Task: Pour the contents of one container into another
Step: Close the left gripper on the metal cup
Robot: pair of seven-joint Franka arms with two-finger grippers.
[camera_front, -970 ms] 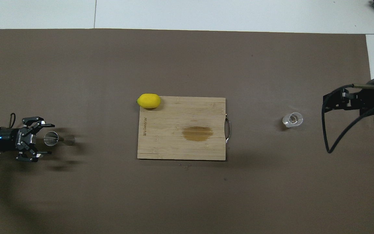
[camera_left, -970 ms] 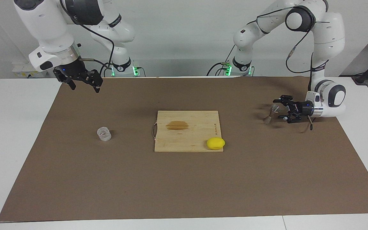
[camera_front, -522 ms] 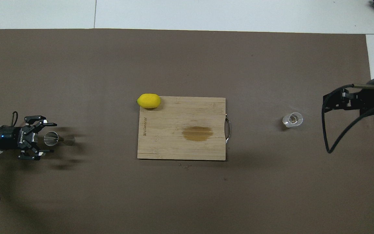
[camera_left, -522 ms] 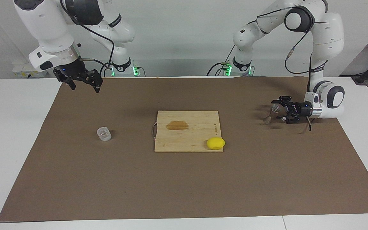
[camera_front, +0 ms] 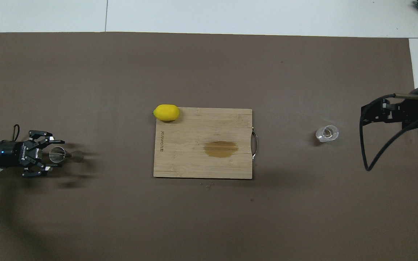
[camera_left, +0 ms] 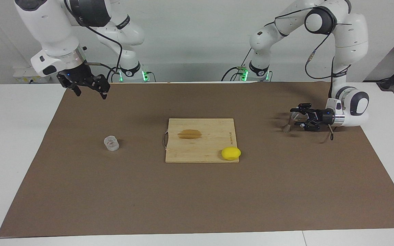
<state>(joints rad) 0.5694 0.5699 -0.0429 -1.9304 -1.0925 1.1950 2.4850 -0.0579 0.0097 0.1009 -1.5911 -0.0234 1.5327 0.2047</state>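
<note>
The small grey metal jigger [camera_left: 287, 123] stands on the brown mat at the left arm's end of the table; it also shows in the overhead view [camera_front: 64, 154]. My left gripper [camera_left: 298, 118] lies level just above the mat. It is open, with one finger on each side of the jigger's upper cup and a small gap still showing in the overhead view [camera_front: 56, 154]. The clear glass tumbler [camera_left: 111, 143] stands alone on the mat toward the right arm's end, also in the overhead view [camera_front: 327, 133]. My right gripper [camera_left: 91, 93] waits open in the air, over the right arm's end of the mat.
A wooden cutting board [camera_left: 204, 150] with a dark stain lies mid-table, also in the overhead view [camera_front: 194, 163]. A yellow lemon [camera_left: 231, 153] sits at the board's corner farthest from the robots, toward the left arm's end [camera_front: 166, 112]. A brown mat [camera_left: 197, 198] covers the table.
My left gripper's fingers have drawn closer together around the jigger's upper cup, and the hand has shifted slightly. The right arm, tumbler, board and lemon have not moved.
</note>
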